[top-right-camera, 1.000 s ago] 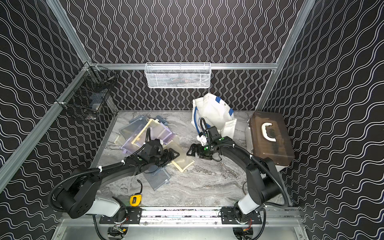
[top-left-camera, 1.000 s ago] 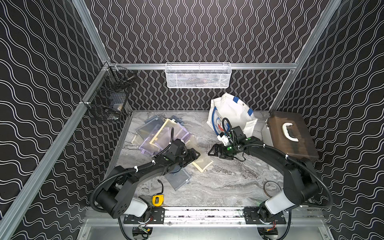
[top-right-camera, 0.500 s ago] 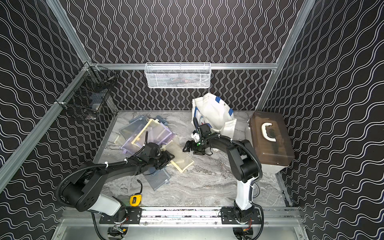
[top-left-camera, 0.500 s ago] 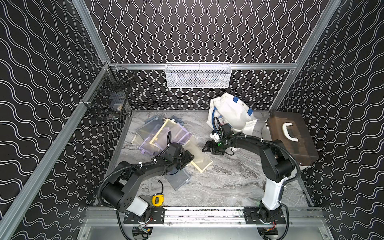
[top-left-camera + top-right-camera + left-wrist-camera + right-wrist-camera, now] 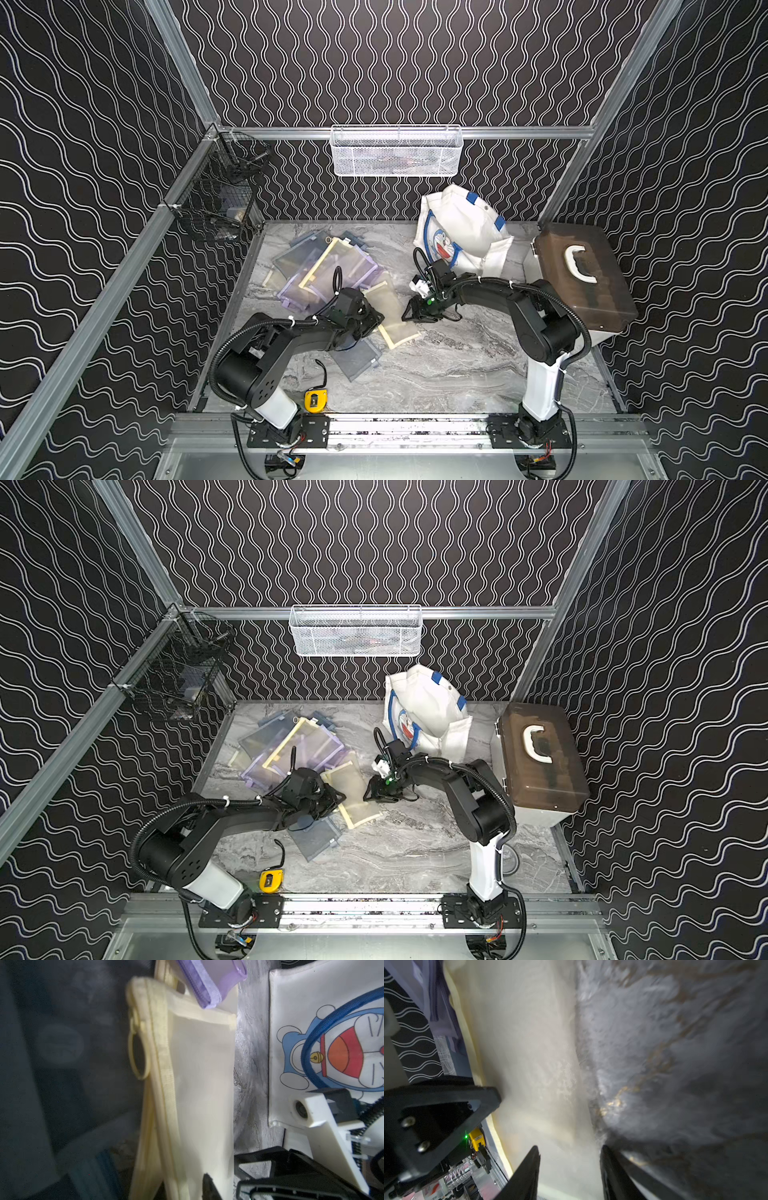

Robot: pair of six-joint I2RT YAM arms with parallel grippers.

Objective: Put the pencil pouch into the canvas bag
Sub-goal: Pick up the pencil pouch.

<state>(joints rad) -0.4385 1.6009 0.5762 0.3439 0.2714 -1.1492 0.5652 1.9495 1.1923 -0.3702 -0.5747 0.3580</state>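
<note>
1. The pencil pouch (image 5: 395, 322), a flat cream mesh one, lies on the worktop (image 5: 457, 365) near the middle, directly between the two hands. In the left wrist view a purple pouch (image 5: 209, 985) overlaps its far corner. A grey-blue pouch (image 5: 357, 357) lies just beside its near end.
2. Its long axis runs from the far side of the worktop to the near side, with the near end turned a little to the robot's right. So each of its two long edges faces one arm.
3. The left hand (image 5: 371, 322) is at the left long edge, the one with the zip ring (image 5: 138, 1055). Two dark fingertips show in the left wrist view, a small gap apart with the edge between them, so this hand is not yet closed on the edge.
4. The right hand (image 5: 571, 1169) is at the right long edge. Its fingertips (image 5: 532, 1167) stand apart with a moderate gap, and the pouch's edge lies between them. As far as I can see, they do not pinch it yet.
5. The canvas bag (image 5: 461, 232) sits behind the right hand, farther back and to the right of the pouch, with its cat print turned toward the pouch. Its mouth is not clear to see.
6. I judge that the right arm is nearer to the bag, so the carry should go back and to the right.
</note>
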